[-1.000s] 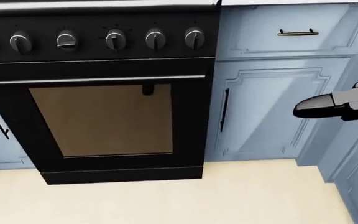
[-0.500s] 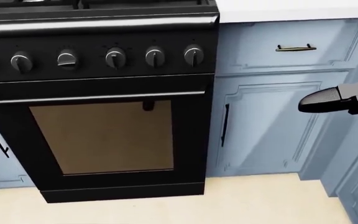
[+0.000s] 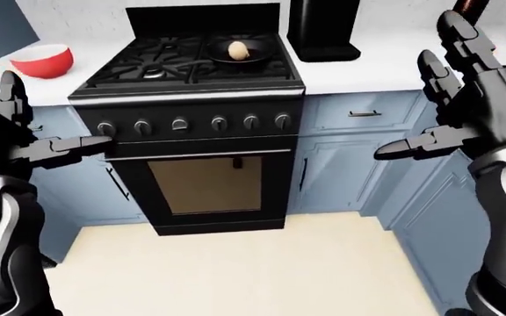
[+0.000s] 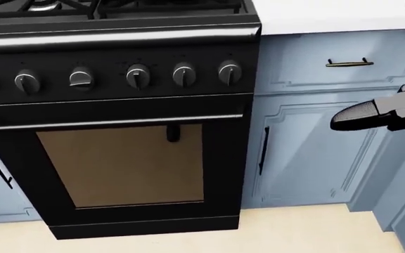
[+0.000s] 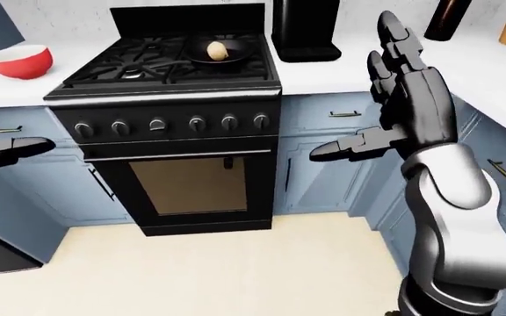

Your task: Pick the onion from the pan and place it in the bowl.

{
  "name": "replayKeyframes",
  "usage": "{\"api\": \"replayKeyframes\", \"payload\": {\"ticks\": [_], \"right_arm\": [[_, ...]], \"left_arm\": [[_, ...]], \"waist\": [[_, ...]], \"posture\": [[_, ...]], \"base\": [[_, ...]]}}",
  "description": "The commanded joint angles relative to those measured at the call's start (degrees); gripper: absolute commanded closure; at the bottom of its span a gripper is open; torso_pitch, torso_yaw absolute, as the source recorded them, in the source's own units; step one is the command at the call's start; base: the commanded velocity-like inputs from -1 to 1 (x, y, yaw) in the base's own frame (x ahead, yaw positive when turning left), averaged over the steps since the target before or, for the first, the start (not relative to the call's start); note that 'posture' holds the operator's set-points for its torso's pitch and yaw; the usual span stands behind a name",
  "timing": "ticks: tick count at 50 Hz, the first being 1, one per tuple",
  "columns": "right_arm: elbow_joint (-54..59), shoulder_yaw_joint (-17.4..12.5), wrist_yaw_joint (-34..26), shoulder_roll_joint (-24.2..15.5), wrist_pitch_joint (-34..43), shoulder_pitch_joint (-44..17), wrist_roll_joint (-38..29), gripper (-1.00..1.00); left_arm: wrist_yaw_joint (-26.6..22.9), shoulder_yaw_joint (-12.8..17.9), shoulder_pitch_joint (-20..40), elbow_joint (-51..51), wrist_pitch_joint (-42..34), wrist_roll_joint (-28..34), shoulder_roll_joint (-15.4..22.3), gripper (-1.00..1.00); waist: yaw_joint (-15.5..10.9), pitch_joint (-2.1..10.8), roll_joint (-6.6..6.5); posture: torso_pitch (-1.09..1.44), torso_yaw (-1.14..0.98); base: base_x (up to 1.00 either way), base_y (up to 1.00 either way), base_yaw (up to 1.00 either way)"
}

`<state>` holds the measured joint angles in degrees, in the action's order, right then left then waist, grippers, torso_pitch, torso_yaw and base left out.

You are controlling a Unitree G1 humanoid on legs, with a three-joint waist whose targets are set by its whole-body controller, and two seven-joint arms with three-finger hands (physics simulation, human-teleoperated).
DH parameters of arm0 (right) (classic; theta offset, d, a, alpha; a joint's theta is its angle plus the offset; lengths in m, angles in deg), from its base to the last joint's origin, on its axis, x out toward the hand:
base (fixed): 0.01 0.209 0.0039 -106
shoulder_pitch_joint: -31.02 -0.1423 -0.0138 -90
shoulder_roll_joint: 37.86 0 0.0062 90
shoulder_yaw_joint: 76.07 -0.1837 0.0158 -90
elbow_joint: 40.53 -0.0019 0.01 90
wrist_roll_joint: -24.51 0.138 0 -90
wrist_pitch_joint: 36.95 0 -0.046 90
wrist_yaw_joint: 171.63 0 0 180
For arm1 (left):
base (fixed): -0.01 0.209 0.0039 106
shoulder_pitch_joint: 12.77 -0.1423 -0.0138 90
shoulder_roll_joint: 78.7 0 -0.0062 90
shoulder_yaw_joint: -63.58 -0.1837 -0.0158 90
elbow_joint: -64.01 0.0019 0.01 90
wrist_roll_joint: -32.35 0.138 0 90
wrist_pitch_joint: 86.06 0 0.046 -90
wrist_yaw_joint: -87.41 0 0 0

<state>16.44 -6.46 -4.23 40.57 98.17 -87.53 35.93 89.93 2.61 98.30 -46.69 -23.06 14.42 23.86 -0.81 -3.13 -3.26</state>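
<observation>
So the whole head view has slid down compared with a second ago: the stove's knobs and oven door sit lower in the picture and the burner grates now peek in at the top edge, which means the camera tilted up, not that anything in the kitchen moved. The right hand's finger at the right edge of the head view is at about the same spot as before.

Both hands are up in the air, holding nothing. The right hand (image 5: 394, 85) has its fingers spread wide, two pointing up and the thumb sticking out toward the view's left (over the blue cabinets). The left hand (image 3: 38, 128) is open too, thumb stretched out toward the stove's knob row (image 3: 193, 123), not touching it as far as I can tell.

The onion (image 3: 237, 49) is sitting in the black pan (image 3: 254, 58) on the upper-right burner of the black stove (image 3: 202, 171), well apart from both hands. The red bowl (image 3: 40, 60) is on the white desk (image 3: 385, 66) section left of the stove, up near the wall.

Right of the stove, a tall black appliance (image 3: 323, 29) stands on the desk. Pale floor (image 3: 235, 276) fills the bottom of the eye views.
</observation>
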Motion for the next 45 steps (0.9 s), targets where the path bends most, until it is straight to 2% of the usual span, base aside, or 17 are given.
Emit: {"api": "replayKeyframes", "payload": {"ticks": [1,7,10,11,12,20,22,24,25,27,33,35,37,38,39,40,45], "right_arm": [[-1.8,-2.0,0.7,-1.3,-1.6,-1.9,-0.5,-1.00],[-1.9,-2.1,0.5,-1.5,-1.5,-2.1,-0.5,-1.00],[-1.8,-2.2,0.5,-1.6,-1.5,-2.2,-0.5,-1.00],[-1.7,-2.2,0.5,-1.7,-1.6,-2.3,-0.5,-1.00],[-1.6,-2.1,0.5,-1.8,-1.6,-2.4,-0.5,-1.00],[-1.3,-2.0,0.2,-1.9,-2.0,-2.4,-0.8,-1.00],[-1.2,-2.1,0.2,-2.1,-1.9,-2.6,-0.8,-1.00],[-1.3,-2.1,0.2,-2.1,-1.8,-2.5,-0.8,-1.00],[-1.4,-2.1,0.2,-2.1,-1.8,-2.5,-0.8,-1.00],[-1.4,-2.2,0.1,-2.1,-1.8,-2.4,-0.8,-1.00],[-1.5,-2.1,0.1,-2.0,-2.0,-2.3,-1.0,-1.00],[-1.5,-2.1,0.0,-2.0,-2.1,-2.1,-1.1,-1.00],[-1.4,-2.3,-0.1,-2.1,-2.0,-2.3,-1.1,-1.00],[-1.4,-2.3,-0.1,-2.1,-2.0,-2.3,-1.1,-1.00],[-1.3,-2.4,-0.1,-2.2,-2.0,-2.4,-1.1,-1.00],[-1.3,-2.4,-0.2,-2.3,-2.0,-2.5,-1.1,-1.00],[-1.0,-2.7,-0.2,-2.7,-2.0,-2.7,-0.9,-1.00]], "left_arm": [[-0.1,0.0,1.9,-2.7,2.0,-0.3,1.1,-1.00],[0.1,0.1,2.0,-2.6,1.9,-0.5,1.3,-1.00],[0.2,0.1,2.0,-2.6,1.9,-0.5,1.4,-1.00],[0.2,0.2,2.1,-2.6,1.9,-0.6,1.5,-1.00],[0.2,0.2,2.1,-2.7,1.8,-0.6,1.5,-1.00],[0.3,-0.2,2.1,-3.2,1.8,-0.3,1.4,-1.00],[0.3,0.0,2.2,-3.3,1.6,-0.4,1.5,-1.00],[0.3,0.0,2.2,-3.3,1.6,-0.4,1.5,-1.00],[0.3,0.1,2.1,-3.4,1.6,-0.4,1.5,-1.00],[0.3,0.1,2.1,-3.4,1.5,-0.4,1.5,-1.00],[0.2,0.1,1.9,-3.4,1.7,-0.3,1.4,-1.00],[0.2,0.1,2.0,-3.4,1.7,-0.3,1.4,-1.00],[0.2,0.3,2.0,-3.5,1.5,-0.4,1.6,-1.00],[0.2,0.4,2.0,-3.6,1.5,-0.4,1.6,-1.00],[0.2,0.5,2.1,-3.7,1.3,-0.5,1.8,-1.00],[0.2,0.6,2.1,-4.0,1.1,-0.6,1.9,-1.00],[0.3,0.7,2.1,-4.1,1.2,-0.6,2.1,-1.00]], "waist": [[0.5,1.50,-0.02],[0.6,0.83,3.18],[0.5,1.78,6.70],[0.3,2.21,6.80],[0.9,1.57,5.74],[0.9,1.09,3.15],[1.2,1.20,1.22],[1.4,2.33,-2.66],[0.8,1.71,-0.10],[0.8,1.35,-0.80],[0.5,1.20,2.54],[0.3,1.10,4.36],[0.3,2.25,7.86],[0.9,1.54,4.81],[0.6,1.63,6.03],[0.9,1.65,5.90],[1.0,0.80,3.18]], "posture": [[0.00,0.00],[0.00,0.00],[0.00,0.00],[0.00,0.00],[0.00,0.00],[0.00,0.00],[0.00,0.00],[0.00,0.00],[0.00,0.00],[0.00,0.00],[0.00,0.00],[0.00,0.00],[0.00,0.00],[0.00,0.00],[0.00,0.00],[0.00,0.00],[0.00,0.00]], "base": [[0.12,0.07,0.00],[0.11,0.07,0.00],[0.12,0.07,0.00],[0.12,0.08,0.00],[0.11,0.09,0.00],[0.12,0.07,0.00],[0.12,0.08,0.00],[0.11,0.08,0.00],[0.12,0.08,0.00],[0.12,0.08,0.00],[0.12,0.08,0.00],[0.12,0.07,0.00],[0.12,0.07,0.00],[0.12,0.07,0.00],[0.13,0.05,0.00],[0.13,0.05,0.00],[0.14,0.05,0.00]]}}
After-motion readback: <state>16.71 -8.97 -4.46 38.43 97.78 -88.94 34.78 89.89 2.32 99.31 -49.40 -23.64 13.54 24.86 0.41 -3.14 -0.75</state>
